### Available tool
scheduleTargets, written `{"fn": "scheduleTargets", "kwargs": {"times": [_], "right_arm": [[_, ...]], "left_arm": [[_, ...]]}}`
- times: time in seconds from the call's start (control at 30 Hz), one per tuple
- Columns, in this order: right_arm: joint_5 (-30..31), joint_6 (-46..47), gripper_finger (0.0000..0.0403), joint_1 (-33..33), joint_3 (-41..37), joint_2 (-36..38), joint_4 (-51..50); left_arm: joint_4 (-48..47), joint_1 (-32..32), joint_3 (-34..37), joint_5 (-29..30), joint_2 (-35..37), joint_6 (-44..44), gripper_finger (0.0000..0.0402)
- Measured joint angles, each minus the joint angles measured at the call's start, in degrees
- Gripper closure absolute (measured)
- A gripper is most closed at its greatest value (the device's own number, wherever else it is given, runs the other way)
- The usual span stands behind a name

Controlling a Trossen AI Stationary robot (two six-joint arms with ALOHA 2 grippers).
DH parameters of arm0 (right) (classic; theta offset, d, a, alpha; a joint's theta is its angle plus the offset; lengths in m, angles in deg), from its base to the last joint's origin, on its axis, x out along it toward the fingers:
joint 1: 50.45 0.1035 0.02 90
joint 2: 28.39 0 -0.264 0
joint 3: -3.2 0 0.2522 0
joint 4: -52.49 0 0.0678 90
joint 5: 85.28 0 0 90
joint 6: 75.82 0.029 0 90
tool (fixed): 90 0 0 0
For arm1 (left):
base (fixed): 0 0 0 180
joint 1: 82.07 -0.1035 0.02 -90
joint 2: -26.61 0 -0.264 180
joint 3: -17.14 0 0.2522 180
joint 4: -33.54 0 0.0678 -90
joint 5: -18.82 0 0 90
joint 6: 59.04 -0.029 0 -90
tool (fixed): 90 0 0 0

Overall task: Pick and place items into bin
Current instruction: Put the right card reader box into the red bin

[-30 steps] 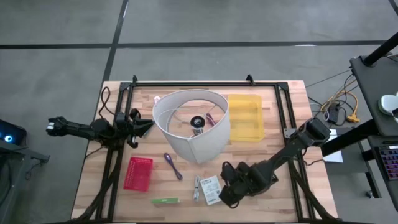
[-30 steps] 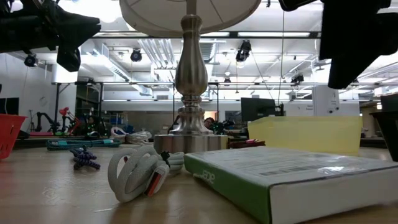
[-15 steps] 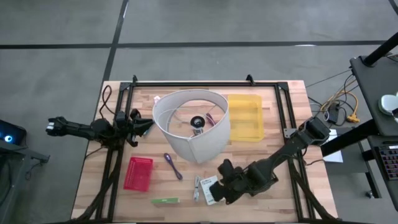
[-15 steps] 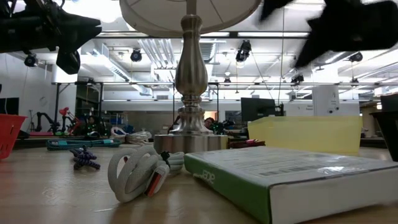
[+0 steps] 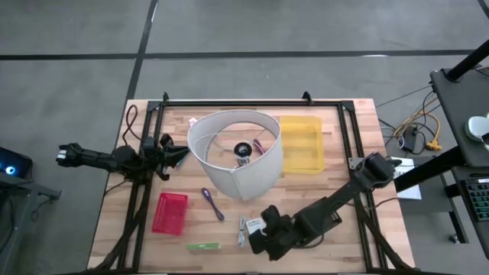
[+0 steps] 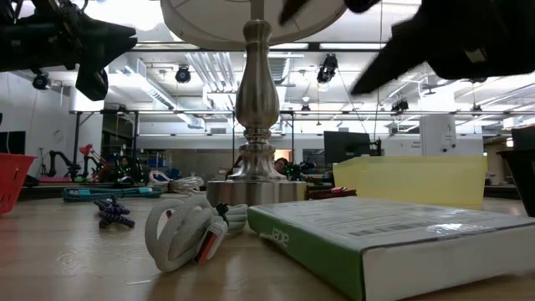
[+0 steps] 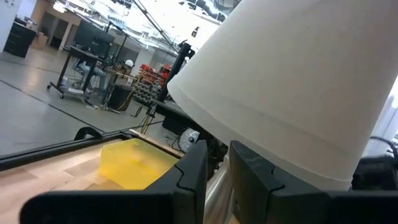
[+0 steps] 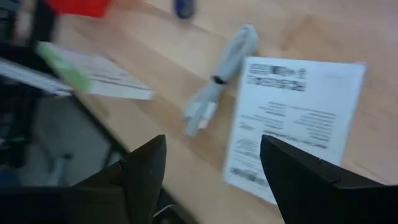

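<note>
Just beneath the right gripper (image 8: 211, 162), near the table's front edge, lies a flat white packet (image 8: 292, 118) printed with small black lines too fine to read; the gripper's two dark fingers (image 8: 146, 168) stand spread wide apart over it, holding nothing. Touching the packet's side is a coiled grey cable (image 8: 221, 87) tied in a bundle. Farther out from the gripper lies a green-and-white item (image 8: 93, 74); the packet's green side in the low view carries pale lettering that cannot be made out for certain (image 6: 393, 242). Beyond the cable a purple pen-like tool (image 5: 212, 203) lies on the wood, and past that a red basket (image 5: 169, 212).

Well away from the right gripper, toward the table's far side, sits the yellow bin (image 5: 302, 144), just beside a large white lampshade (image 5: 235, 153) that stands on a silvery lamp base (image 6: 256, 117).

At the table's left edge, the left gripper (image 7: 214, 168) waits in the air near the lampshade, its fingers (image 7: 186, 180) close together with a narrow gap and nothing between them.
</note>
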Motion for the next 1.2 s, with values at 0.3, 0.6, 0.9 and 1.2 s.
{"fn": "scheduleTargets", "kwargs": {"times": [0.3, 0.6, 0.9, 1.2], "right_arm": [[-3.8, 6.6, 0.0168, 0.0, 7.5, -6.9, -14.2], [-4.5, 9.4, 0.0167, 0.1, 7.2, -7.0, -17.1], [-7.4, 9.3, 0.0170, 0.1, 4.0, -7.1, -16.1], [-10.1, 10.3, 0.0170, 0.0, -3.3, -6.7, -2.3]], "left_arm": [[0.0, 0.0, 0.1, -0.1, -0.7, 0.0, 0.0349], [-0.1, 0.0, 0.1, -0.2, -1.8, -0.4, 0.0349], [-0.1, 0.0, 0.2, -0.2, -3.1, -0.3, 0.0349], [0.0, 0.0, 0.2, -0.2, -3.4, -0.3, 0.0349]]}}
